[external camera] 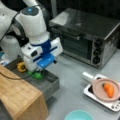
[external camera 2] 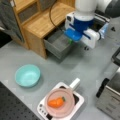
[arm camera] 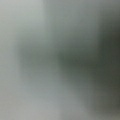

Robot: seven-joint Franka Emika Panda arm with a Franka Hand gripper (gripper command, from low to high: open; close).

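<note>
My gripper [external camera: 35, 72] reaches down into the open grey drawer [external camera: 51, 81] of a wooden cabinet [external camera: 20, 96]. Its white and blue hand covers the fingers in both front views. A green object [external camera: 37, 75] lies in the drawer right at the gripper's tip, and whether they touch is hidden. A yellow object [external camera: 21, 66] sits in the drawer just to a front view's left of it. From the opposite side, the gripper [external camera 2: 71, 40] hangs over the drawer [external camera 2: 57, 45], with a sliver of the green object [external camera 2: 71, 41] showing. The wrist view holds only a blur of light and dark grey.
A toaster oven [external camera: 87, 35] stands at the back right. An orange carrot [external camera: 109, 90] lies on a pink plate [external camera: 98, 87] atop a white stove [external camera: 113, 106]. A teal bowl [external camera 2: 27, 75] rests on the grey table [external camera 2: 20, 57].
</note>
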